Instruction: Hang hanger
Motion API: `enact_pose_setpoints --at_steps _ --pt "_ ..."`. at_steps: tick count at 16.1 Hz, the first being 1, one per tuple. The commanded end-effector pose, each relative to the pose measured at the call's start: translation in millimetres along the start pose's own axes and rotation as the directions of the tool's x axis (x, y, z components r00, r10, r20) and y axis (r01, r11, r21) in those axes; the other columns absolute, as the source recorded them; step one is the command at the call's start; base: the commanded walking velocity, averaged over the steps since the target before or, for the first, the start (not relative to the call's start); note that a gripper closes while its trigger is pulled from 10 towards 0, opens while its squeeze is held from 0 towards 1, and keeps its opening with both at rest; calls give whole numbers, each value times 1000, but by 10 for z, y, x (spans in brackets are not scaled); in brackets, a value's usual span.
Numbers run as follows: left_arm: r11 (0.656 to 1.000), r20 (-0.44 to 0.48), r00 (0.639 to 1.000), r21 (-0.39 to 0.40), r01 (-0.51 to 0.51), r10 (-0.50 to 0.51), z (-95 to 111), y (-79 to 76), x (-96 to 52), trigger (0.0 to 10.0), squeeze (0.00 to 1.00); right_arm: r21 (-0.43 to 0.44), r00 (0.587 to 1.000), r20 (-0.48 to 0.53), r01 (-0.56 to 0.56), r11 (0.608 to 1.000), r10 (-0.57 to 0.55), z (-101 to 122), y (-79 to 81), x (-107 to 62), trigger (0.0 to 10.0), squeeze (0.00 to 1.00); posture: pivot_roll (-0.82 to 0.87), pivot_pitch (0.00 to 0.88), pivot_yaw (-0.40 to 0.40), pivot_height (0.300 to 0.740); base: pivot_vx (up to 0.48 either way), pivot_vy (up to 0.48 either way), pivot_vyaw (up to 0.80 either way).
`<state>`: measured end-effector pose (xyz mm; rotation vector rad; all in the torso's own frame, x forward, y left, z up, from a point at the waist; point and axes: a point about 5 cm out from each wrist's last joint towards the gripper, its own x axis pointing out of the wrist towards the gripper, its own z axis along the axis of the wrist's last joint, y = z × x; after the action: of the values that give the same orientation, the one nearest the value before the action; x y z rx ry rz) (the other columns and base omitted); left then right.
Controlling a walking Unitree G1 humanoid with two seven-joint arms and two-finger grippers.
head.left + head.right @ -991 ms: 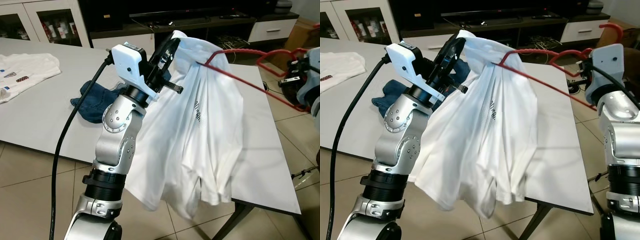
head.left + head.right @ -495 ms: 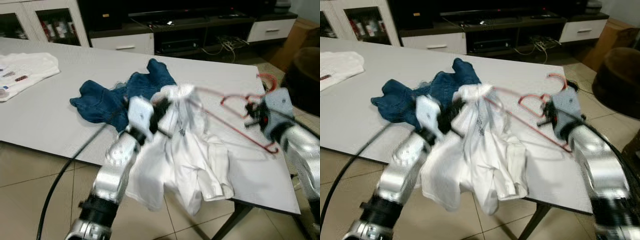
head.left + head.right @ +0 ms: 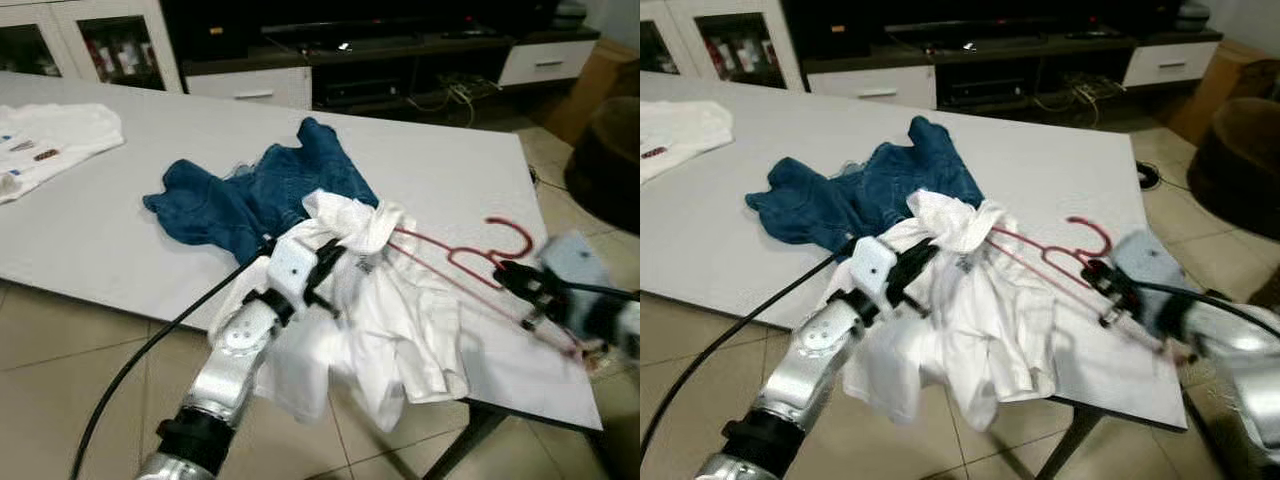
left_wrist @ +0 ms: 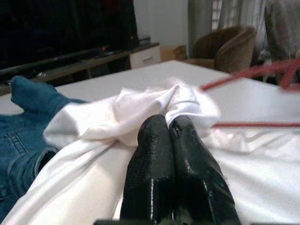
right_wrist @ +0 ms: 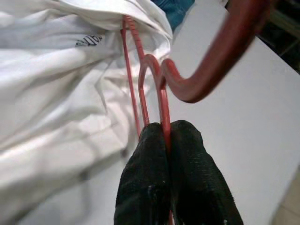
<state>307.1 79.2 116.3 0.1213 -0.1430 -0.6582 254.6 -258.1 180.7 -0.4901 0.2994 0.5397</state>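
A white shirt [image 3: 385,320] lies crumpled on the white table [image 3: 90,240], spilling over its near edge. One end of a red wire hanger [image 3: 468,262] is inside the shirt's collar; its hook [image 5: 211,75] is held just above the tabletop. My left gripper [image 3: 328,265] is shut on a bunch of the shirt near the collar [image 4: 140,110]. To the right, my right gripper [image 3: 522,287] is shut on the hanger's wire just below the hook [image 5: 163,101], low over the table.
Blue jeans [image 3: 250,195] lie heaped just behind the shirt. Another white shirt [image 3: 50,140] is at the table's far left. A dark TV cabinet [image 3: 350,60] stands behind, a brown armchair [image 3: 610,150] to the right, tiled floor [image 3: 60,350] below.
Both arms have come down to the table. The shirt, which hung in the air from my left gripper, now lies on the tabletop with the hanger beside it.
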Motion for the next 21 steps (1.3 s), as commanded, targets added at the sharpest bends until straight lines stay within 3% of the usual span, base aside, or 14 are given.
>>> enact_pose_setpoints --at_steps 1,4,5,6,7,8,9,13,15,19,21 --pt "1000 -5 1000 13 18 -18 -9 -16 15 0 0 -15 997 73 -35 999 37 134 -46 -157 10000 0 -26 38 23 740 0 0 0" --pt "1000 -6 1000 16 18 -18 -18 -9 12 510 0 -30 985 135 -108 994 111 222 -30 -349 10000 0 -30 37 25 740 0 0 0" --pt "1000 -5 1000 17 15 -14 -16 -1 20 2471 0 -43 978 151 -135 990 140 230 -31 -437 10000 0 -33 36 28 740 0 0 0" --pt "1000 3 1000 22 2 -2 -2 12 39 3216 0 -106 968 120 -209 972 221 176 50 -536 10000 0 -33 36 28 740 0 0 0" --pt "1000 6 1000 25 -5 4 6 23 47 4980 0 -108 955 121 -259 960 271 171 118 -566 10000 0 -36 35 30 740 0 0 0" --pt "1000 8 1000 28 -9 8 11 29 51 7961 0 -103 945 128 -290 951 302 177 160 -590 10000 0 -37 35 31 740 0 0 0" --pt "999 16 1000 34 -22 21 33 49 67 10000 0 -88 920 176 -340 936 350 239 247 -617 10000 0 -38 35 32 740 0 0 0" --pt "999 20 999 39 -33 33 34 52 82 10000 0 -86 884 256 -383 920 392 314 289 -674 10000 0 -42 35 35 740 0 0 0" --pt "999 13 999 29 -31 31 17 38 82 10000 0 -60 810 440 -405 912 389 545 251 -773 10000 0 -46 36 36 740 0 0 0" --pt "999 16 999 29 -32 32 17 29 91 10000 0 -2 771 540 -401 916 338 597 162 -808 10000 0 -41 41 29 740 0 0 0" --pt "999 16 999 28 -40 39 10 36 79 10000 0 75 772 577 -378 923 269 605 101 -780 10000 0 -36 45 26 740 0 0 0"
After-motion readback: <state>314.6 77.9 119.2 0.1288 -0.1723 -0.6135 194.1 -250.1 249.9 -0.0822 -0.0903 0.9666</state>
